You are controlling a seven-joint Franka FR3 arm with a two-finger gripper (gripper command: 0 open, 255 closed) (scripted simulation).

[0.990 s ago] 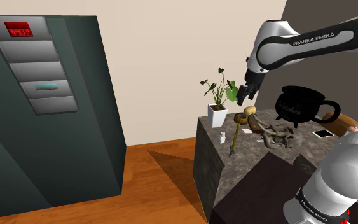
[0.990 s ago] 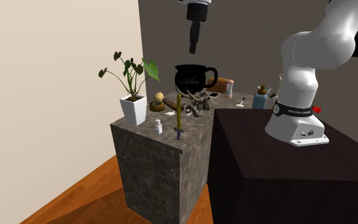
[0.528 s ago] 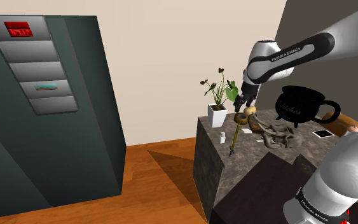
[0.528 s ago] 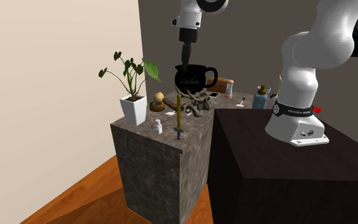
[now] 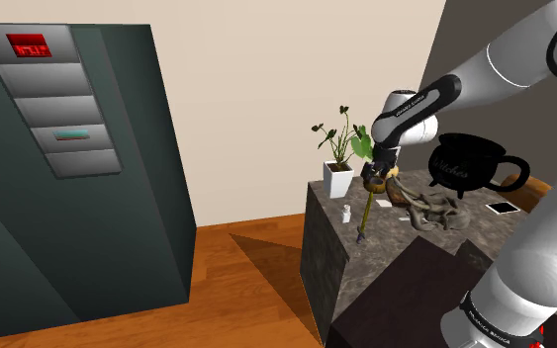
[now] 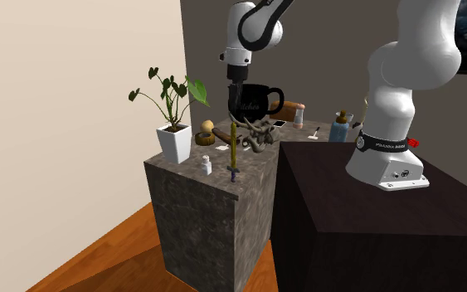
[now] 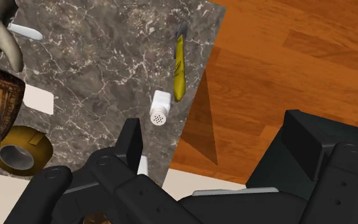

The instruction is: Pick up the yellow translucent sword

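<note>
Wrist view: the end effector [image 7: 215, 130] has its two black fingers [image 7: 131, 141] standing well apart, and nothing is clasped between them. The yellow sword [image 7: 179, 71] lies flat on the marbled grey worktop [image 7: 95, 51], ahead of the fingertips and clear of them. It runs along the worktop's edge, beside the drop to the wooden floor [image 7: 285, 57]. Its yellow blade end is the end nearer the end effector, and its dark hilt points away. A small white shaker [image 7: 159, 108] stands between the blade's near end and one finger, just beside both. Farther out on that finger's side are a white card [image 7: 36, 100] and a tape roll [image 7: 13, 153].

In the shoulder view the end effector [image 5: 376, 178] points down, just above the blade end of the sword [image 5: 366, 210], which stretches away from it toward the worktop's corner. The shaker [image 5: 346, 213] is just beside the sword, lower than the end effector. A potted plant [image 5: 340, 148] stands near the end effector on one side, and a black mug [image 5: 467, 163] stands on the other.

In the second exterior view the end effector [image 6: 233, 108] hangs upright in front of the mug [image 6: 256, 101], over the sword's [image 6: 233, 149] far tip. The plant [image 6: 173, 112] is near it. The dark stand [image 6: 364, 224] adjoins the worktop.
</note>
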